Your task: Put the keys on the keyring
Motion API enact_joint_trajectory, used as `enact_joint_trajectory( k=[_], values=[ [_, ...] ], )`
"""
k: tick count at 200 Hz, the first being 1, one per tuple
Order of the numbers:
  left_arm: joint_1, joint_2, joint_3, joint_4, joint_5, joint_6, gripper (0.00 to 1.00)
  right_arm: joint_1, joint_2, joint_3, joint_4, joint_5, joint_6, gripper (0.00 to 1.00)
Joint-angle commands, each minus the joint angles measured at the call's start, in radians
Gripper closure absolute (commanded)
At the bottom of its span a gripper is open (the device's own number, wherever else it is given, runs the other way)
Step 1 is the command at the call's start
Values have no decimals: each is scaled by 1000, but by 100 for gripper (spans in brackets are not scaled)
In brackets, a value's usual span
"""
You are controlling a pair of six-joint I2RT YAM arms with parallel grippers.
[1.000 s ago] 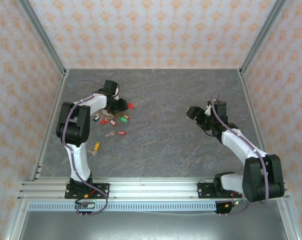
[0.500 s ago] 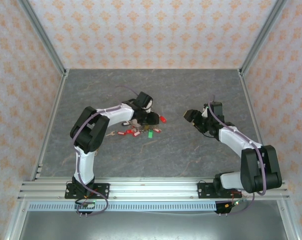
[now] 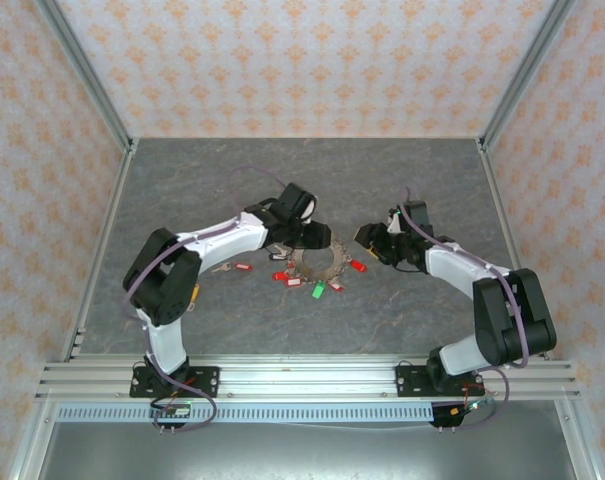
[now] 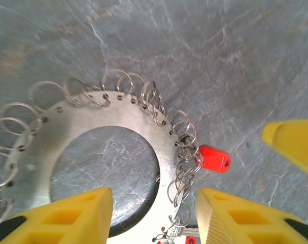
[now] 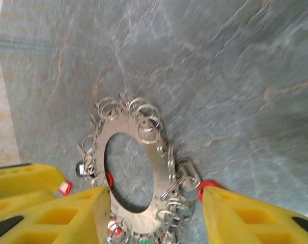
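While keyring (image 4: 92, 109) lies flat between arms: left gripper (image 4: 151, 195) hovers above its band, half-open; right gripper (image 5: 155, 195), half-open, above and beyond opposite rim.

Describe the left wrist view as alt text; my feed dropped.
A flat metal keyring, rim strung with wire loops, has its near edge below the left gripper's two yellow fingers, over grey marbled table. A red key tag lies just outside the rim at right; another yellow finger enters from the right edge.
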Motion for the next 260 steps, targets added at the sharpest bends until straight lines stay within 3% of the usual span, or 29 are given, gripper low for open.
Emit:
enact_joint_trajectory(
  k=[1, 56, 187, 260],
  values=[
    [30, -10, -55, -2, -37, -35, 56, 44, 12, -15, -1, 7, 55, 49],
    [39, 28, -56, 10, 9, -40, 70, 114, 74, -38, 42, 26, 109, 50],
    [39, 116, -135, 37, -12, -47, 83, 115, 203, 1, 134, -7, 115, 58],
    [56, 148, -196, 192, 128, -87, 88, 113, 229, 11, 221, -62, 76, 63]
  ],
)
